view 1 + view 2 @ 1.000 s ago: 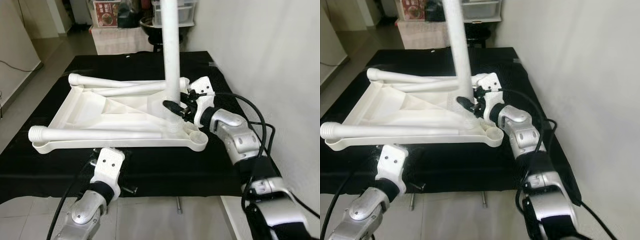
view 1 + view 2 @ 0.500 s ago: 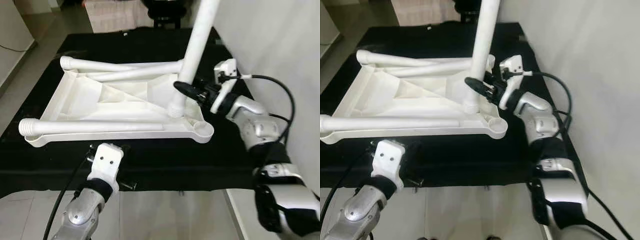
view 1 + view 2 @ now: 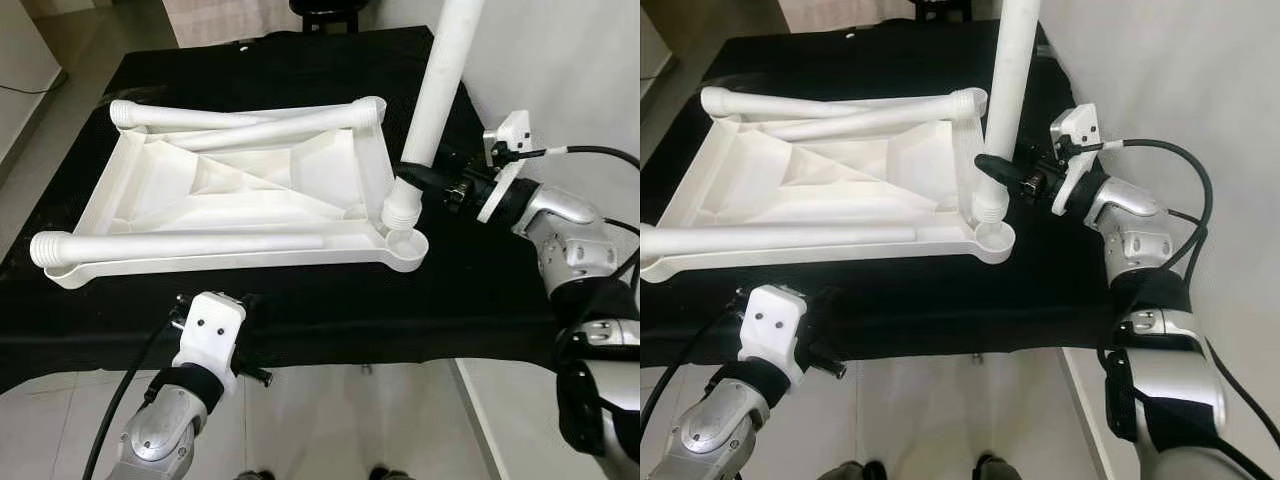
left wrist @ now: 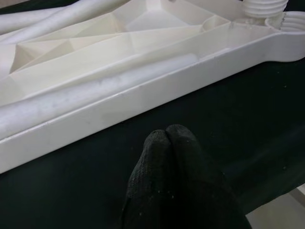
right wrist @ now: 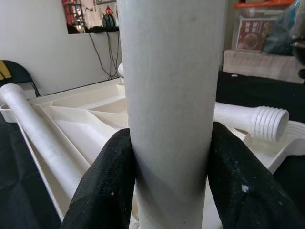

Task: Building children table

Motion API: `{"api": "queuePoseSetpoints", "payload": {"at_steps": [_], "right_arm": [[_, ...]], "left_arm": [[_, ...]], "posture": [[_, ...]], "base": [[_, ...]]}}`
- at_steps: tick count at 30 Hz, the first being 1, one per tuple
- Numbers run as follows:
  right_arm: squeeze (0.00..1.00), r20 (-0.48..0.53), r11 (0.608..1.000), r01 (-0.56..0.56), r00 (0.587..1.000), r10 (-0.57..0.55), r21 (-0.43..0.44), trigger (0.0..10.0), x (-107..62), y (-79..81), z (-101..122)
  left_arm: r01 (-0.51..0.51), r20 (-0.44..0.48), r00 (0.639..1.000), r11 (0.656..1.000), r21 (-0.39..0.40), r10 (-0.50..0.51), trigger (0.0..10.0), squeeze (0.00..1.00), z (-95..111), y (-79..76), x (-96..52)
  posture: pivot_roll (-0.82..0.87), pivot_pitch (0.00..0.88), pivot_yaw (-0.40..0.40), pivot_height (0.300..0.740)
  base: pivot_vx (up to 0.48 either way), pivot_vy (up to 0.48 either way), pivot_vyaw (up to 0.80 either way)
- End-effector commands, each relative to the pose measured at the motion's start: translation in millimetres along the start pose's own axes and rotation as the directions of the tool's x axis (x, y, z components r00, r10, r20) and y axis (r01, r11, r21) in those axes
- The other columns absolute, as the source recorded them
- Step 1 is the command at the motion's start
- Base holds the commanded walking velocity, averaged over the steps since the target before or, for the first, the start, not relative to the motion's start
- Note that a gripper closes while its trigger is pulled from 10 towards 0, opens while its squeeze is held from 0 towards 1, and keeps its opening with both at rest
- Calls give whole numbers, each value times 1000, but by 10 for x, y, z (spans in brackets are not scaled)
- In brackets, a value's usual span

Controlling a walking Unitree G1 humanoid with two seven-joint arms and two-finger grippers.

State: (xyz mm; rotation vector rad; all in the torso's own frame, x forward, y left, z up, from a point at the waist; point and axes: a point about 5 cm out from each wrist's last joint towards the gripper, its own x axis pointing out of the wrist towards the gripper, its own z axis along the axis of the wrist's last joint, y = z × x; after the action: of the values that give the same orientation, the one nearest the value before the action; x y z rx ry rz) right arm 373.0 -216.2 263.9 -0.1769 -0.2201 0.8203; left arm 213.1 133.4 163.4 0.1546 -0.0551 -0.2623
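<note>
So the top (image 3: pixel 250 205) lies upside down on the black mat (image 3: pixel 480 290) with three legs loose across it, while the right gripper (image 3: pixel 425 182) clamps the fourth leg (image 3: pixel 440 85) with its threaded end just over the near right corner socket (image 3: pixel 405 243); nothing looks screwed in yet. The left wrist view shows the left gripper (image 4: pixel 167 138) pinched shut on nothing, hovering just short of the top's near edge, and the right wrist view shows both pads (image 5: pixel 112 171) tight on the leg
</note>
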Motion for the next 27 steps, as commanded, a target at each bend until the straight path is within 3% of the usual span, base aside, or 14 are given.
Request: {"api": "queuePoseSetpoints", "payload": {"at_steps": [1, 5, 14, 19, 22, 27], "right_arm": [[0, -124, 998, 40, 992, -35, 39, 10000, -100, 17, -304], [0, -133, 995, 97, 987, -92, 33, 10000, -166, -62, -314], [0, -101, 993, 116, 988, -113, 30, 10000, -318, -189, -195], [0, -57, 998, -21, 998, 25, 61, 10000, -399, -123, -139], [0, -40, 998, -28, 999, 30, 61, 10000, -402, -123, -111], [0, 149, 996, -18, 989, 5, 83, 10000, -378, -212, 217]], "left_arm": [[12, -18, 1000, 1000, 4, -12, 10000, 0, -9, 19, -38], [20, -17, 1000, 1000, 7, -20, 10000, 0, 0, 20, -38], [33, -8, 999, 999, 5, -33, 10000, 0, 36, -4, -48], [22, 1, 1000, 1000, 5, -22, 10000, 0, 68, 26, -33], [22, 0, 1000, 1000, 6, -22, 10000, 0, 67, 28, -36], [27, -4, 1000, 1000, 7, -27, 10000, 0, 60, 12, -26]], "posture": [[-11, 268, 58, 740], [-8, 267, 59, 740], [-10, 277, 57, 740], [-11, 285, 61, 740], [-12, 285, 64, 740], [-14, 277, 66, 740]], "base": [[0, 0, 0], [0, 0, 0], [0, 0, 0], [0, 0, 0], [0, 0, 0], [0, 0, 0]]}}
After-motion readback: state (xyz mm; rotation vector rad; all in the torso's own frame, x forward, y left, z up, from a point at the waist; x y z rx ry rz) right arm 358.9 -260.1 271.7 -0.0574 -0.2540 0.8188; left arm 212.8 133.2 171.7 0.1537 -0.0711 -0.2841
